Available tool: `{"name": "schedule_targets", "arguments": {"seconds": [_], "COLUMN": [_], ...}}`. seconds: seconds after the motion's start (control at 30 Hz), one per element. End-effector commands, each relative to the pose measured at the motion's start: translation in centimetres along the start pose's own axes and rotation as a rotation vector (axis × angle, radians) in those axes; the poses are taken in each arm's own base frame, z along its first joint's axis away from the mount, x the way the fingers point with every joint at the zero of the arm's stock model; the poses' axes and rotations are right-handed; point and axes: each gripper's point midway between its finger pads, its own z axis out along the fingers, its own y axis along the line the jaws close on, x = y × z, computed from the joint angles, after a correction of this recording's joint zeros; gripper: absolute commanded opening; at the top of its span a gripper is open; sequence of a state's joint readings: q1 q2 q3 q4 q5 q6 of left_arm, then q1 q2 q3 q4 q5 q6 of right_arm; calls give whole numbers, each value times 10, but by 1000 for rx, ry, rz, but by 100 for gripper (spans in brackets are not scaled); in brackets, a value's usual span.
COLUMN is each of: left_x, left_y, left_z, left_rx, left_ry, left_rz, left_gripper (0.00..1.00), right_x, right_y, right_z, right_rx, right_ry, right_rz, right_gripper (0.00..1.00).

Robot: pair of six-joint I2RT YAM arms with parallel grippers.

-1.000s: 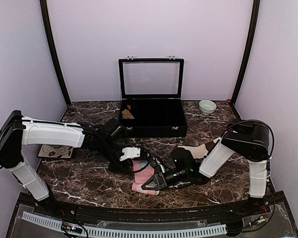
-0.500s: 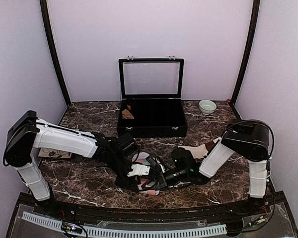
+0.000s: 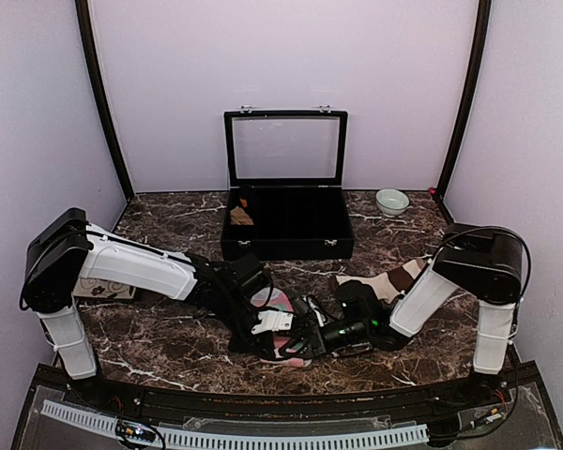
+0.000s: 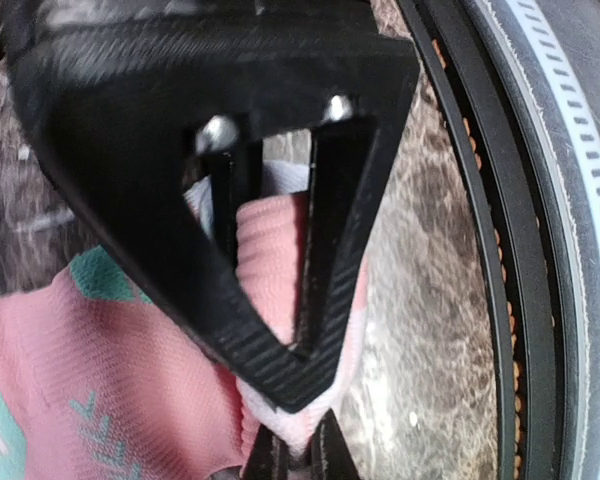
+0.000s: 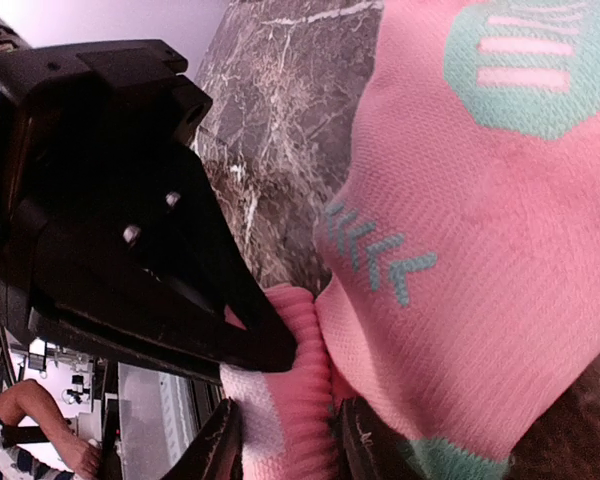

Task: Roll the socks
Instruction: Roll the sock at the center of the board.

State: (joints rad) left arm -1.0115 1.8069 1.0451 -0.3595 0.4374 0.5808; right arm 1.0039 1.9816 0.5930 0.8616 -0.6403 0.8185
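Observation:
The pink sock point(image 3: 274, 300) with mint-green and white patches lies mostly flat at the front middle of the table. My left gripper point(image 3: 274, 328) and right gripper point(image 3: 305, 339) meet at its near end. In the left wrist view my left gripper point(image 4: 298, 455) is shut on the sock's pink edge point(image 4: 80, 370). In the right wrist view my right gripper point(image 5: 290, 450) is partly open at the ribbed pink and white cuff, with the sock's body point(image 5: 480, 220) spread beyond it. The cream-beige sock point(image 3: 383, 281) with dark brown bands lies flat behind my right arm.
An open black case point(image 3: 288, 223) stands at the back middle with a small tan-brown bundle point(image 3: 242, 215) in its left compartment. A pale green bowl point(image 3: 391, 201) sits at the back right. A patterned card point(image 3: 103, 286) lies at the left. The table's front rail point(image 4: 540, 240) is close by.
My left arm has swung right and toward the front onto the pink sock's near end. The sock still lies mostly flat. My right gripper has shifted slightly right.

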Motion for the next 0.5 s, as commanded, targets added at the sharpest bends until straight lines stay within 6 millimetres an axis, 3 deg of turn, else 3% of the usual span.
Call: {"name": "schedule_targets", "arguments": {"seconds": [0.0,0.27,0.47], "left_x": [44,51,55], "left_y": [-9,-6,-4], "left_z": [18,15,20], "left_rx": [82,215,289], "left_ry": [130,130,167], "left_rz": [-98,-208,-268], "left_gripper": [0,0,0], "right_x": [98,78,45], "right_y": [-105,-82,-47], "right_z": [-49,-56,-76], "right_rx": [431,366,331], "right_ry": [184,85,-66], "right_rz": [240,112,-91], "right_gripper": [35,34,33]}}
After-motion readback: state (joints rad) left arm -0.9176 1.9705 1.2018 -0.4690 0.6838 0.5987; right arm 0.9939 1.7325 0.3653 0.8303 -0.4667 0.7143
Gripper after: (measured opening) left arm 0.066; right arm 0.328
